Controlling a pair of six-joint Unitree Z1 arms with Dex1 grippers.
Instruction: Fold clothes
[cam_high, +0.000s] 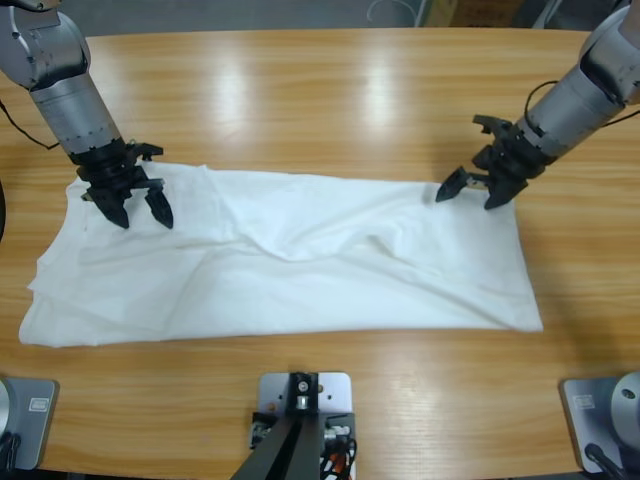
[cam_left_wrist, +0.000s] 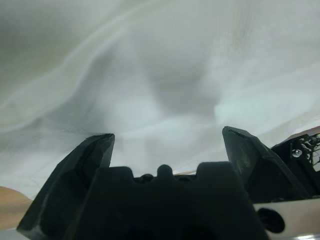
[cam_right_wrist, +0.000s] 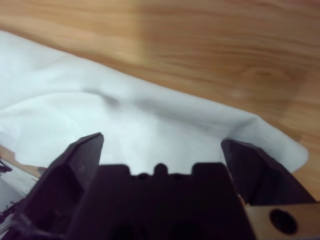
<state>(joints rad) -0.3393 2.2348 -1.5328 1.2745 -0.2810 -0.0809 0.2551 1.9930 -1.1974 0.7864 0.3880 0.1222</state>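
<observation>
White T-shirt (cam_high: 290, 265) lies spread lengthwise across the wooden bench (cam_high: 330, 90), rumpled through its middle. Left hand (cam_high: 139, 212) hovers over one end of the cloth with its jaws apart. Right hand (cam_high: 472, 192) is poised at the opposite far corner, jaws likewise spread and holding nothing.

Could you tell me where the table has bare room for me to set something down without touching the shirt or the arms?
The wooden table is bare along its far strip, between the two arms and beyond the T-shirt. A narrower strip lies bare along the near edge. The middle is crowded: the shirt spans it, with the left claw and right claw open over its ends.
</observation>
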